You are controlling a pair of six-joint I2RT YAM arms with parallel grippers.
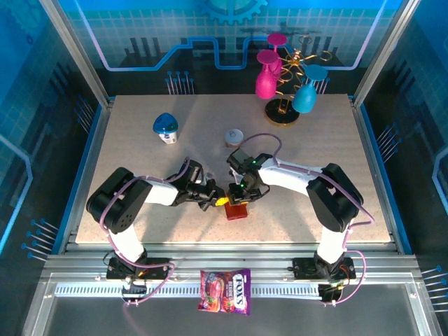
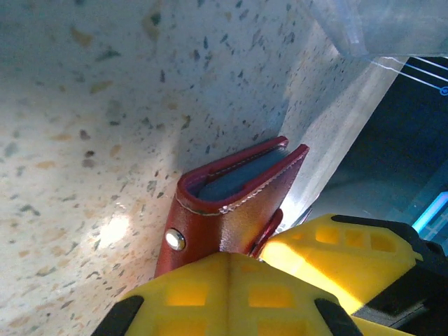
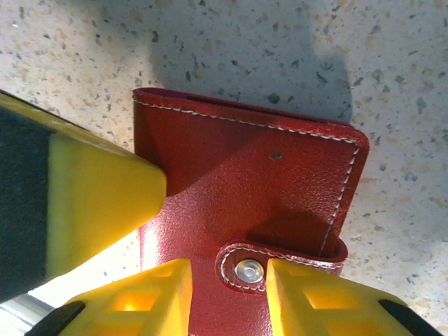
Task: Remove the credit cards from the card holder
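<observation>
One red card holder (image 1: 236,210), closed, at lower centre of tabletop (image 1: 140,161), between two arms. Left fingers (image 2: 224,294) shut tight beside its edge. Right fingers (image 3: 140,301) narrow, one each side of snap tab (image 3: 280,255); cannot tell if gripping. Grey-blue edge inside fold; credit cards uncountable. Upper frame: one blue-capped bottle (image 1: 166,128), one small jar (image 1: 234,136), one glass stand (image 1: 282,112). One candy packet (image 1: 225,290), bottom centre.

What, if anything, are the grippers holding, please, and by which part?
Unclear: the right gripper straddles the card holder at its snap tab; the shut left gripper touches its edge.
</observation>
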